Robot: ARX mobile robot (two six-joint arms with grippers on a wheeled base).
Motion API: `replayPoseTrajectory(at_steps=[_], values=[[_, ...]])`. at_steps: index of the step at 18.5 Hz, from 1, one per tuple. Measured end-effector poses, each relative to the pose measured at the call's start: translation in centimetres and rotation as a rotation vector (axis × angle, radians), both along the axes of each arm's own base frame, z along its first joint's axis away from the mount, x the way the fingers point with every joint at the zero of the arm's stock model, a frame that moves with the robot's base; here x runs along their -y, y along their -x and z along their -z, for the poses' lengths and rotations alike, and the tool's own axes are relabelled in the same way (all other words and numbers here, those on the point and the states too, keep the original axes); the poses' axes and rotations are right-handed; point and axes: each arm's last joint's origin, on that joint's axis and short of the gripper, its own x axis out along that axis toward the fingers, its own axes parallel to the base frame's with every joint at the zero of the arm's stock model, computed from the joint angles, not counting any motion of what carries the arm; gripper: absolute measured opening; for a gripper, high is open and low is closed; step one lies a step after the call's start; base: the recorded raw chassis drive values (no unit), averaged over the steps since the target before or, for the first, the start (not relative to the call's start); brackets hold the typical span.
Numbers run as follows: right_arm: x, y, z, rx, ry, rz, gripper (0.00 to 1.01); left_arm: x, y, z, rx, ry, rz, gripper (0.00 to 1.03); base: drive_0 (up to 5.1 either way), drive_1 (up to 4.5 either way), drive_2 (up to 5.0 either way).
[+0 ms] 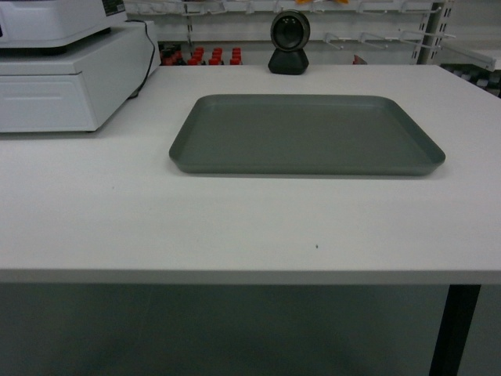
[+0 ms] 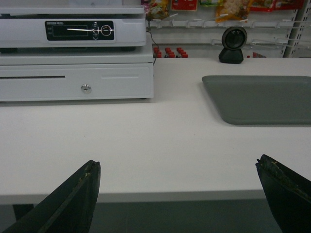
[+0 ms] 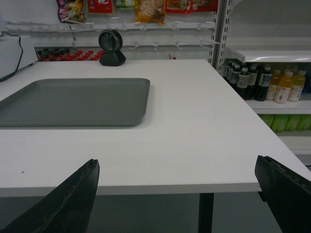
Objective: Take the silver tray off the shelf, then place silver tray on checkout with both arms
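The silver tray [image 1: 307, 135] lies flat on the white checkout [image 1: 235, 227], right of the middle. It also shows at the right edge of the left wrist view as the tray [image 2: 262, 98] and at the left of the right wrist view as the tray [image 3: 73, 102]. My left gripper [image 2: 177, 167] hangs open at the counter's front edge, well short of the tray, holding nothing. Equally wide open and holding nothing, my right gripper [image 3: 177, 167] sits at the front edge near the black leg [image 3: 206, 212]. Neither gripper appears in the head view.
A white cash register [image 1: 66, 66] stands at the counter's back left. A black round scanner [image 1: 289, 43] stands behind the tray. Store shelves with bottles [image 3: 265, 82] are to the right, and hanging snack packs [image 3: 146, 9] line the back wall.
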Motion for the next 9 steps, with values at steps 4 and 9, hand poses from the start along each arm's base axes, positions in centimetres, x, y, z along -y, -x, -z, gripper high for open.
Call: replayPoseTrajectory(at_steps=[4, 9], values=[[0.0, 0.0, -0.04, 0.005, 0.0, 0.0, 0.98, 0.0, 0.0, -0.04, 0.004, 0.0, 0.0, 0.98, 0.0, -4.21, 4.2], [0.0, 0.0, -0.06, 0.006, 0.0, 0.0, 0.98, 0.0, 0.0, -0.04, 0.005, 0.0, -0.001, 0.98, 0.0, -4.21, 4.2]])
